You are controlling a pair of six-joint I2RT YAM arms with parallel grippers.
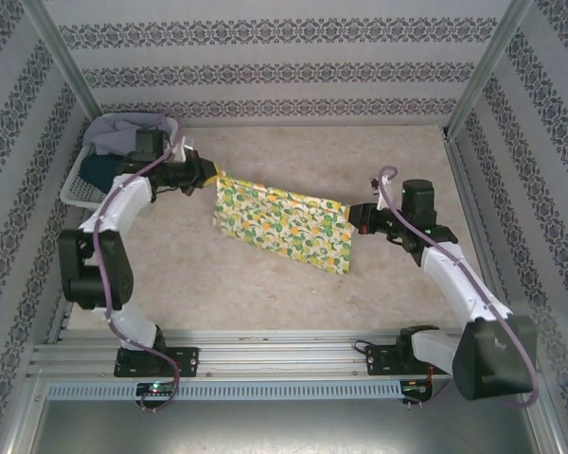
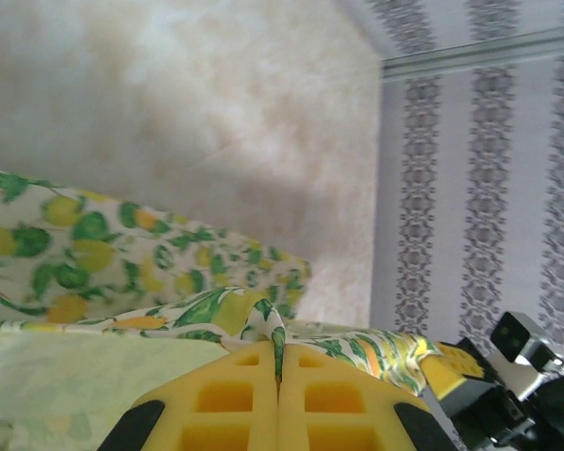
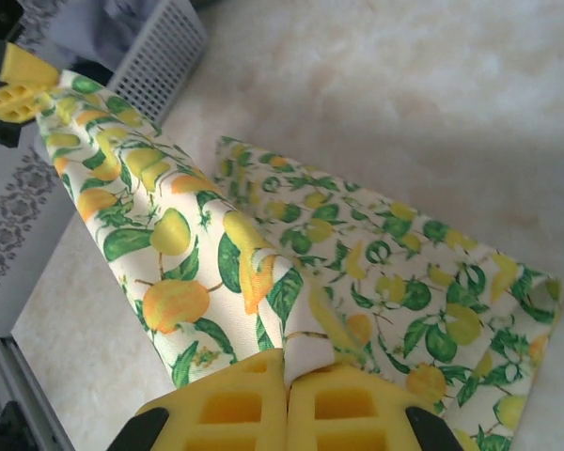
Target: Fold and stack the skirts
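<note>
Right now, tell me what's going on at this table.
Two robot arms hold the yellow fruit-print skirt stretched between them over the table. The left tool is shut on one top corner near the white lattice basket, and the right tool is shut on the other corner. The skirt hangs partly doubled over, not yet folded flat. A grey-lavender skirt and a dark blue skirt lie in the basket.

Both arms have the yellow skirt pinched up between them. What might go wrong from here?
1. Each set of jaws pinches only a small bit of the yellow skirt at its edge; pulling apart may slip it free.
2. The left jaws work close to the basket; swinging back might knock it.
</note>
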